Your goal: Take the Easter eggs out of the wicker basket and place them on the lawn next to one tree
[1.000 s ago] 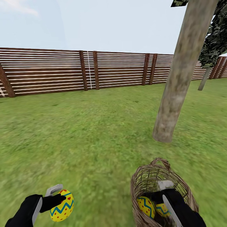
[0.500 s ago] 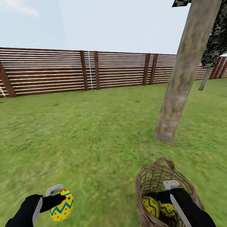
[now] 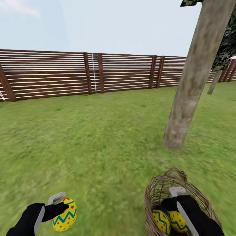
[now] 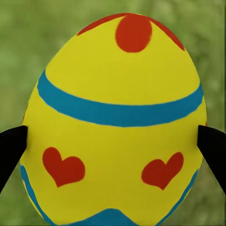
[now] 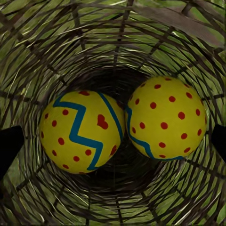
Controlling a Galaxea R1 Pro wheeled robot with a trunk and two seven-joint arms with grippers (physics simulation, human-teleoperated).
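The left gripper (image 3: 59,205) is clamped on 1 Easter egg (image 3: 65,214), its black fingertips (image 4: 12,150) pressed to the egg's 2 sides, low at the near left over the lawn (image 3: 98,137). The other 2 eggs (image 3: 170,221) lie touching at the bottom of the wicker basket (image 3: 157,190), which stands on the grass at the near right, just short of the tree (image 3: 190,91) trunk. The right gripper (image 3: 178,201) reaches down inside the basket rim; its fingertips sit spread wide, apart from both eggs and holding nothing. Wide open grass runs from the left arm to the slatted fence (image 3: 65,73) at the garden's edge, and a clear strip lies between basket and trunk base.
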